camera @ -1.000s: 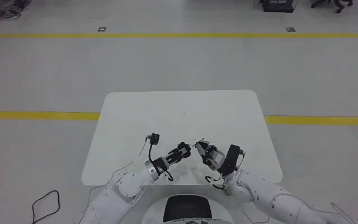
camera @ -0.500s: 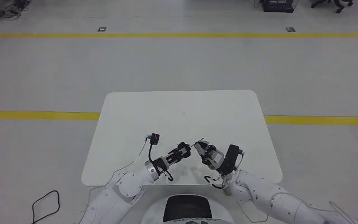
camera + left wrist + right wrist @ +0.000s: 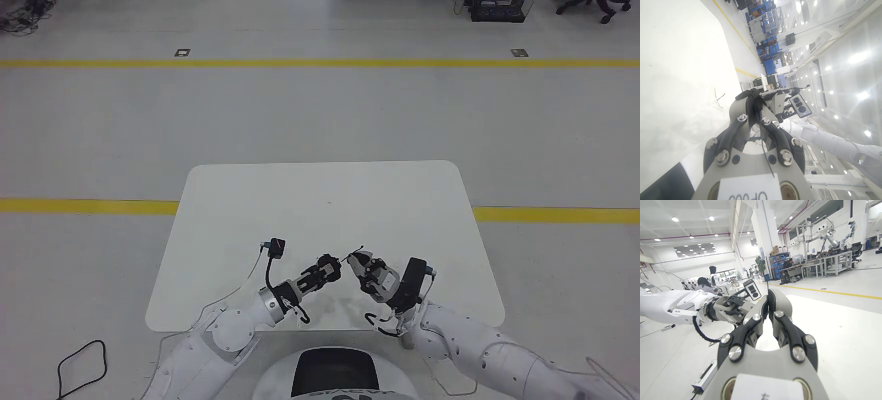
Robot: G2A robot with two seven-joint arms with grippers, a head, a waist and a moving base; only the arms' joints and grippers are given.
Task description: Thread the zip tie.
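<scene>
Top view puts the left gripper (image 3: 329, 266) and right gripper (image 3: 361, 267) tip to tip at the lower middle of the frame, over the near part of the table (image 3: 320, 195), with the zip tie (image 3: 353, 254) a thin black strand between them. Left wrist view has the left fingers (image 3: 751, 108) pinched on the zip tie, its tail running back over the palm. Right wrist view has the right fingers (image 3: 777, 301) closed on the thin strand too.

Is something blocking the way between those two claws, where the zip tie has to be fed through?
Nothing visible does. The left gripper and the right gripper are each shut on the zip tie, with their tips close together above the near part of the table. No other object shows in the small gap between them.
</scene>
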